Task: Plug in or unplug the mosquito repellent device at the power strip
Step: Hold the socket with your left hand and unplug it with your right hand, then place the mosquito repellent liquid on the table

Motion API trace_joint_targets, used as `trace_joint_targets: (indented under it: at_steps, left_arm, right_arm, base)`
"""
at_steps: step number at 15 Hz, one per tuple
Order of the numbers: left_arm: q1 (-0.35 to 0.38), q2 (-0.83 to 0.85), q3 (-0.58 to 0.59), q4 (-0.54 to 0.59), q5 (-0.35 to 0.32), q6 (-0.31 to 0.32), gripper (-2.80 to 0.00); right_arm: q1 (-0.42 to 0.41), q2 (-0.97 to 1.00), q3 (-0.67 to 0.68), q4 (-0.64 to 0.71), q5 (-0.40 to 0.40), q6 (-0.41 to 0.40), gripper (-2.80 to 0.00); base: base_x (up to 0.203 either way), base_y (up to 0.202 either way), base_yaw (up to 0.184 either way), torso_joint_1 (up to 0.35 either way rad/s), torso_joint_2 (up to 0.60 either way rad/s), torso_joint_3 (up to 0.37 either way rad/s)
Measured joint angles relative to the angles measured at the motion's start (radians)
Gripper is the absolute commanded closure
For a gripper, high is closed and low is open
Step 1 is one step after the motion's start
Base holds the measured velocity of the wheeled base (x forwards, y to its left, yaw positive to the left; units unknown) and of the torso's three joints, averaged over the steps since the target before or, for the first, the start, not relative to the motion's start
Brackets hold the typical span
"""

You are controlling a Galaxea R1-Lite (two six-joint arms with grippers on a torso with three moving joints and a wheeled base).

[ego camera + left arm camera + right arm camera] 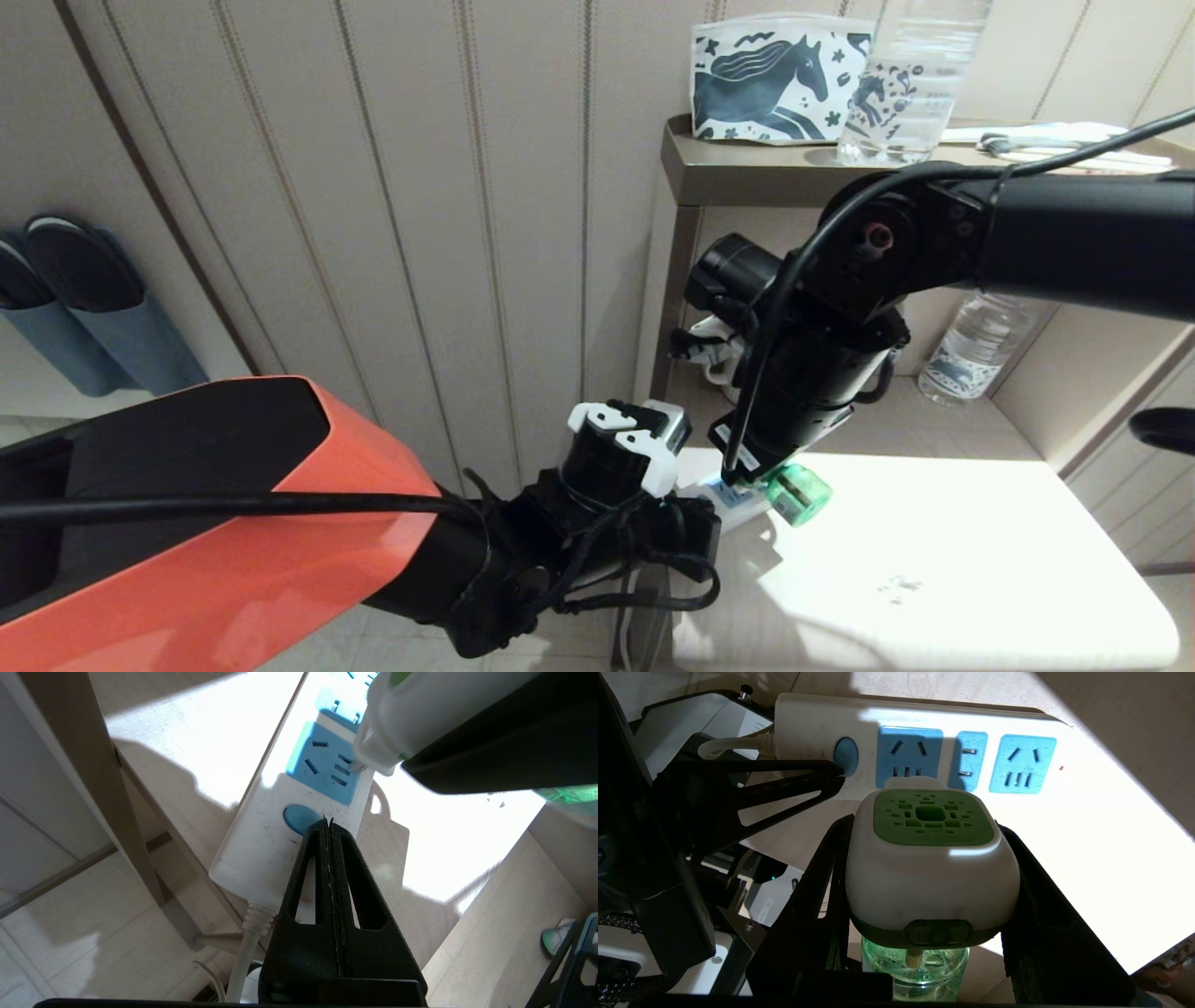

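Right hand (924,891) grips the mosquito repellent device (924,858) at the power strip (924,714); clenched left hand (328,822) presses its button end.

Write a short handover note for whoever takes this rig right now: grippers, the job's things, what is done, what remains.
Right gripper: shut on the mosquito repellent device, held at the power strip, at the socket panel nearest its blue button.
Left gripper: shut, empty, tips at the strip's button end.
Done: device gripped, strip steadied.
Left: prongs look partly in; whether seating or pulling cannot be told.
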Motion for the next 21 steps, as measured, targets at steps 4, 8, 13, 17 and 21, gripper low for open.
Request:
trace_joint_targets:
  at_steps: [4, 8, 13, 17, 21]
  left_arm:
    - [0.0, -0.004, 0.001, 0.004, 0.0, -0.002, 0.0]
    - [0.0, -0.04, 0.013, 0.021, 0.002, -0.003, 0.0]
    - [0.0, -0.115, 0.024, 0.029, 0.002, -0.005, 0.0]
    - [0.002, -0.208, 0.041, 0.045, 0.003, -0.004, 0.0]
    - [0.049, -0.365, 0.115, 0.082, 0.008, -0.006, 0.0]
  right_arm:
    - [0.0, -0.016, 0.0, 0.0, -0.003, 0.003, 0.0]
    - [0.0, -0.072, 0.006, 0.029, -0.008, 0.011, 0.0]
    - [-0.012, -0.164, 0.041, 0.067, -0.008, 0.018, 0.0]
    - [-0.018, -0.219, 0.091, 0.067, -0.007, 0.02, 0.0]
    - [-0.022, -0.302, 0.169, 0.066, -0.007, 0.022, 0.0]
  base:
    - [0.0, 0.0, 0.0, 0.0, 0.0, 0.0]
    - [0.0, 0.0, 0.0, 0.0, 0.0, 0.0]
    - [0.0, 0.0, 0.0, 0.0, 0.0, 0.0]
    - [0.0, 0.0, 0.0, 0.0, 0.0, 0.0]
    - [0.0, 0.0, 0.0, 0.0, 0.0, 0.0]
